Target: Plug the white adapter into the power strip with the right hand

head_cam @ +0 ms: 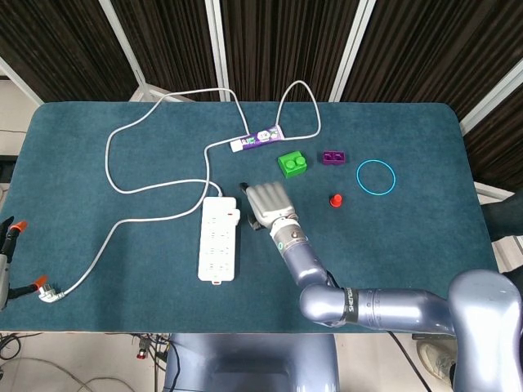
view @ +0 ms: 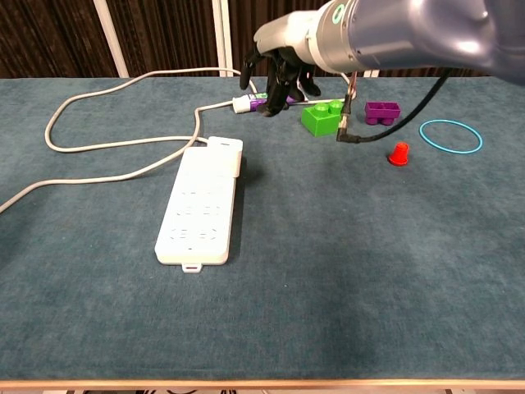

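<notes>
We find the small white square adapter (view: pixel 225 153) seated in the far end of the flat white plastic power strip (head_cam: pixel 218 250), which lies on the teal cloth table (head_cam: pixel 409 245). The right hand (head_cam: pixel 268 202) hangs above the table just beside that end, clear of both items, fingers loosely spread and holding nothing. We judge the insertion complete; only withdrawal of the arm appears outstanding. We cannot confirm full seating depth. The left hand is visible at the table's left edge.
</notes>
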{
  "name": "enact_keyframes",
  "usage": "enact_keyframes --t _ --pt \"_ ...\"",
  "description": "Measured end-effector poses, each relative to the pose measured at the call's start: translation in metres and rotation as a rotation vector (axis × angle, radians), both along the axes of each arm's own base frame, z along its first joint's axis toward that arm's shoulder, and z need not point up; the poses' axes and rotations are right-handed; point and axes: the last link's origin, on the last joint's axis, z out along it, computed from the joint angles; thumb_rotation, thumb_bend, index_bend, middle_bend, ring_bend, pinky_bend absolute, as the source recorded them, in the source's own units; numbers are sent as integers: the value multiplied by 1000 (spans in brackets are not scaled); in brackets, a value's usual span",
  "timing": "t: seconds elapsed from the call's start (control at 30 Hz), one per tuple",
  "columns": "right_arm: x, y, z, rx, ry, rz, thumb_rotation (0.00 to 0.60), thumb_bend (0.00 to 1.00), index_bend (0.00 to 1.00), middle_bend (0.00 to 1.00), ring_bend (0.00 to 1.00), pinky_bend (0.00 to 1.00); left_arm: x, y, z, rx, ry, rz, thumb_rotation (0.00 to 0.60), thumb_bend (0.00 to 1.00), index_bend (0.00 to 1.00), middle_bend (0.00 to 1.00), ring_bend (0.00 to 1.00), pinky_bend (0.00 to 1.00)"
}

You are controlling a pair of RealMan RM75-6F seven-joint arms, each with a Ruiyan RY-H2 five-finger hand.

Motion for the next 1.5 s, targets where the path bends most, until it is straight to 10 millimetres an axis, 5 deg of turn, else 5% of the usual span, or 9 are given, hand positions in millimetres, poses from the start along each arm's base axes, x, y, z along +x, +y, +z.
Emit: enact_keyframes --t 0.83,1.33,1.5 --pt "4 20 -52 95 26 32 600 545 215 747 759 784 -2 3 -1 -7 1 14 600 102 131 0 0 0" --pt "2 18 -61 90 29 10 600 545 216 747 759 784 -2 2 0 -2 0 16 600 102 130 0 0 0" --pt "1 19 -63 105 33 11 600 545 290 747 759 784 -2 2 -1 -4 0 14 600 101 131 0 0 0"
